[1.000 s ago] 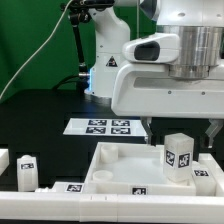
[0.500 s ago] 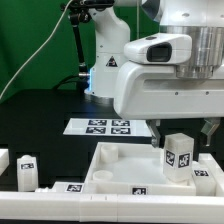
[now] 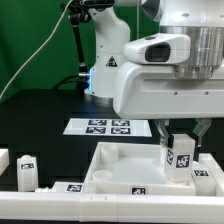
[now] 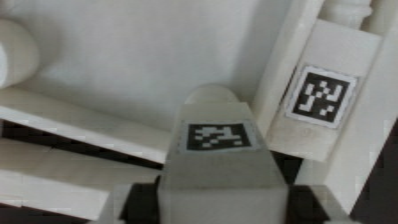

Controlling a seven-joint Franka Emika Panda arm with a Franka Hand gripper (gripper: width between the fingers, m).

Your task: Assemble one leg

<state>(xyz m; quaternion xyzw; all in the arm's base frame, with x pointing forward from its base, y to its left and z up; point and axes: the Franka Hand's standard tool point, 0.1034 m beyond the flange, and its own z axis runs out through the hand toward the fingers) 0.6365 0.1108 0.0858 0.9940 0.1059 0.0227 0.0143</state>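
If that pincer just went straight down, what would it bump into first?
Likely the panel. The pincer grips the upright leg, so it should push the leg down against the panel beneath, though depth is unclear.

The arm is glossy white with rounded casings. A grey oval cap sits at its three o'clock and a blue light glows at its seven o'clock. Its fingers are dark.
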